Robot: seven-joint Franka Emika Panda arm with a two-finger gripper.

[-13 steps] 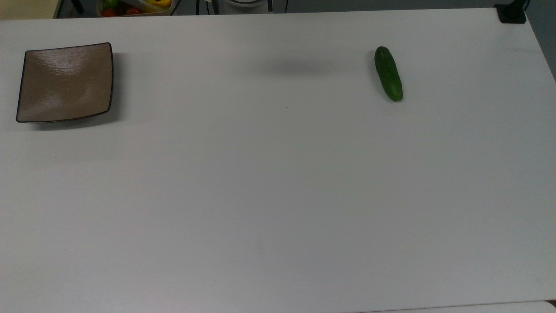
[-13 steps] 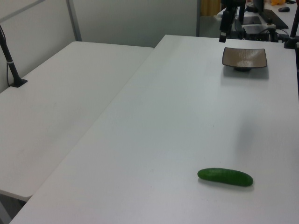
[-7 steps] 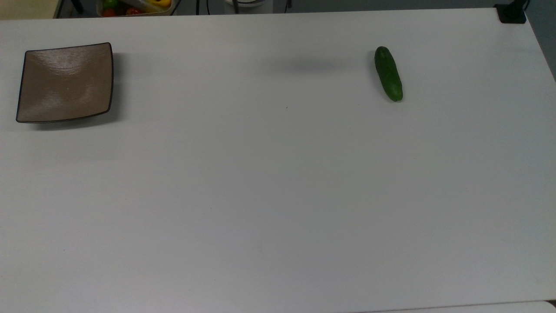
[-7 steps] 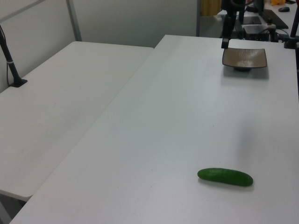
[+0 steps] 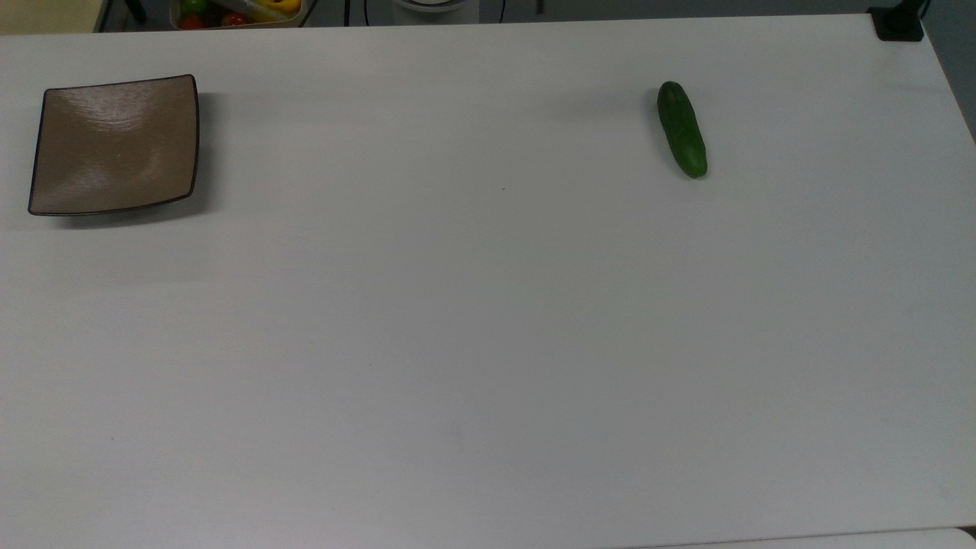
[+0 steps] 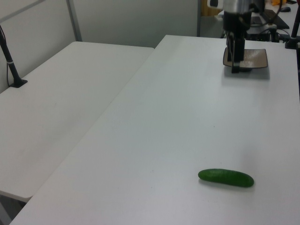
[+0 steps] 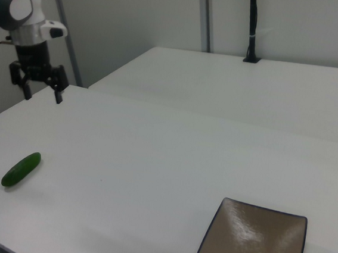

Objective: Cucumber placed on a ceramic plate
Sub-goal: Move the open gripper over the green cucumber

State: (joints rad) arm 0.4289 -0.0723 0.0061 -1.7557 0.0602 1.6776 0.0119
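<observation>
The dark green cucumber (image 5: pixel 682 130) lies flat on the white table at the top view's upper right, also seen as the cucumber (image 6: pixel 226 177) and the cucumber (image 7: pixel 21 169). The square taupe-brown plate (image 5: pixel 114 145) sits bare at the top view's far left; the plate (image 6: pixel 255 58) and the plate (image 7: pixel 253 242) show it too. My gripper (image 7: pixel 42 96) hangs open and holding nothing in the air, above and behind the cucumber in the right view. In the left view the gripper (image 6: pixel 236 69) hangs in front of the plate's left part.
A second white table (image 6: pixel 61 103) adjoins along a seam. A black post stands on it (image 6: pixel 9 61) (image 7: pixel 253 27). A tub of coloured vegetables (image 5: pixel 236 11) and a black clamp (image 5: pixel 900 23) sit at the table's far edge in the top view.
In the left view the gripper has come lower and nearer, now overlapping the plate. Its faint shadow in the top view has slid right toward the cucumber. Cucumber and plate have not moved.
</observation>
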